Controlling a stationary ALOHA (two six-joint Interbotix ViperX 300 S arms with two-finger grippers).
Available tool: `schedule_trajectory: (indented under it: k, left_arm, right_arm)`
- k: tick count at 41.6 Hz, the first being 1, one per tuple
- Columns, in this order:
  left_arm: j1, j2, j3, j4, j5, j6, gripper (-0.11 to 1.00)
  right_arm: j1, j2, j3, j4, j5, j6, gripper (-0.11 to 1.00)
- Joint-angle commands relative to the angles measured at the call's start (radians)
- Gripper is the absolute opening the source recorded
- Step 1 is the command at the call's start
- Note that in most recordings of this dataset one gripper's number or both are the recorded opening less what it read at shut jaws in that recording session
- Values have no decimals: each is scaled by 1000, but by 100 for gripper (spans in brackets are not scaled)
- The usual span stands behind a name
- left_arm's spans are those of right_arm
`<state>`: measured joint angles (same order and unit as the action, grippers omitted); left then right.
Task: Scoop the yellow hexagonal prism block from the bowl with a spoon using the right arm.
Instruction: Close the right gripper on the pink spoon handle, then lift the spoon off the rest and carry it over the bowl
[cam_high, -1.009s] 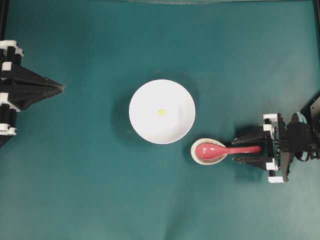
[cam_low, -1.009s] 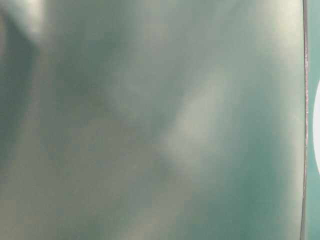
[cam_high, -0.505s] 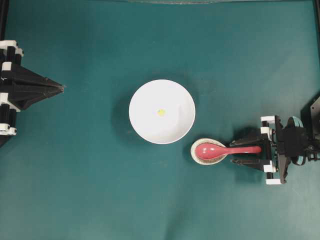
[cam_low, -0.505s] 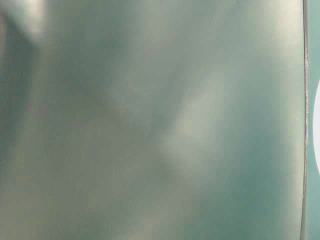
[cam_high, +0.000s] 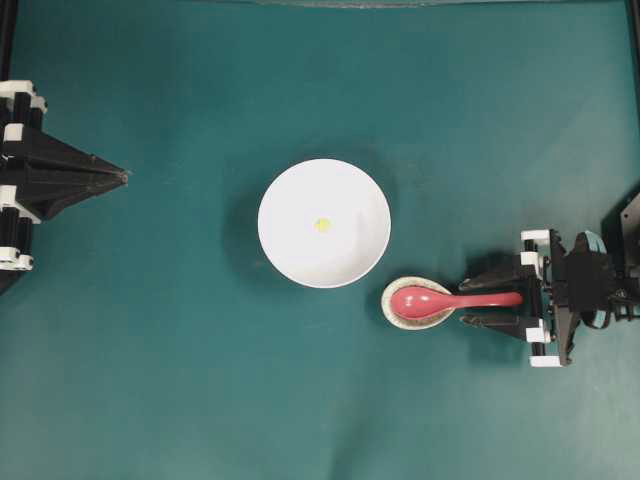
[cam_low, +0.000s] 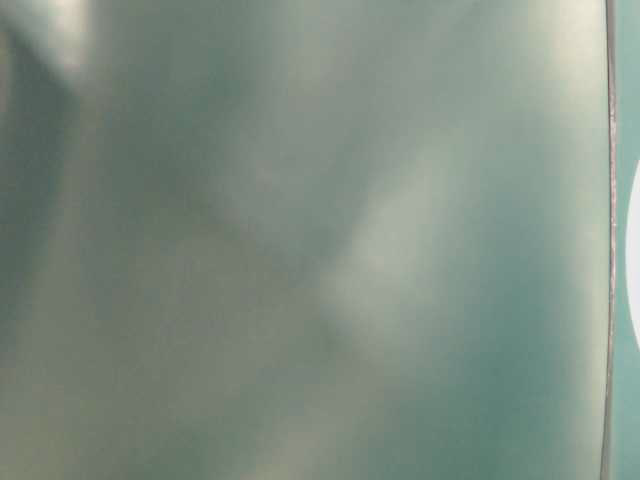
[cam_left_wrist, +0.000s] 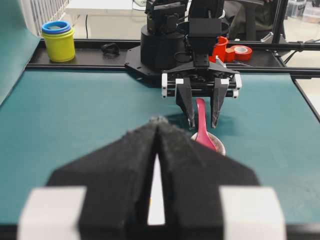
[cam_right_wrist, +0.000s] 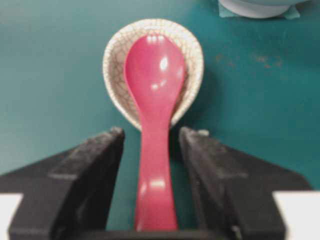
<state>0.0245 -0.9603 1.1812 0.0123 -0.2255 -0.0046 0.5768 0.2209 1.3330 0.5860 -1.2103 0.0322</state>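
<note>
Right gripper (cam_high: 490, 300) jaws parted, one finger on each side of the spoon (cam_high: 440, 300) handle; in the right wrist view gaps show between handle and both pads (cam_right_wrist: 95, 165), so no grip. Spoon is red-pink and glossy, its scoop lying in the rest (cam_high: 395, 312), a small beige crackle-glazed oval dish, its handle running out over the rim toward the right arm (cam_high: 585, 295). Rest sits on the mat (cam_high: 200, 380) just beside the lower right rim of the bowl (cam_high: 290, 250), apart from it. Bowl is white and round, near mat centre; it holds only the block (cam_high: 322, 224), tiny and yellow, lying near the bowl's middle. Left gripper (cam_high: 120, 178) is at the left edge, well apart from the bowl, fingers pressed together to a point, holding nothing. In the left wrist view a yellow cup (cam_left_wrist: 58, 45) with blue rings stacked on top stands at the far left beyond the mat; a red tape roll (cam_left_wrist: 242, 52) lies by the right arm's base. No legible writing anywhere. Table-level view is blurred; only a white sliver at its right edge.
</note>
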Motion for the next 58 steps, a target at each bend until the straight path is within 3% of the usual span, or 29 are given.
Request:
schedule_trajectory:
  k: [1,16,25,40,52,58]
  left_arm:
    - [2,9,-17,3,-9,-2,0]
    - [2,9,-17,3,-9,-2,0]
    - [2,9,-17,3,-9,-2,0]
    - [2,8,-18,2,-9,-2,0]
    - [2,9,-18,3,-18,-2,0]
    - [2,8,-18,3,-21,-2,0]
  right_arm:
    - [-2,-25,-2,3,-12,-9,56]
    - [0,-35,-3,3,-12,-26,45]
    - [-2,-40,-3,3,-12,-26,23]
    - [-2,-176,6,3,20,-35,23]
    - [-40,-383,-8,3,163,-143,23]
    - [-107,-512,-40,3,337,-221,23]
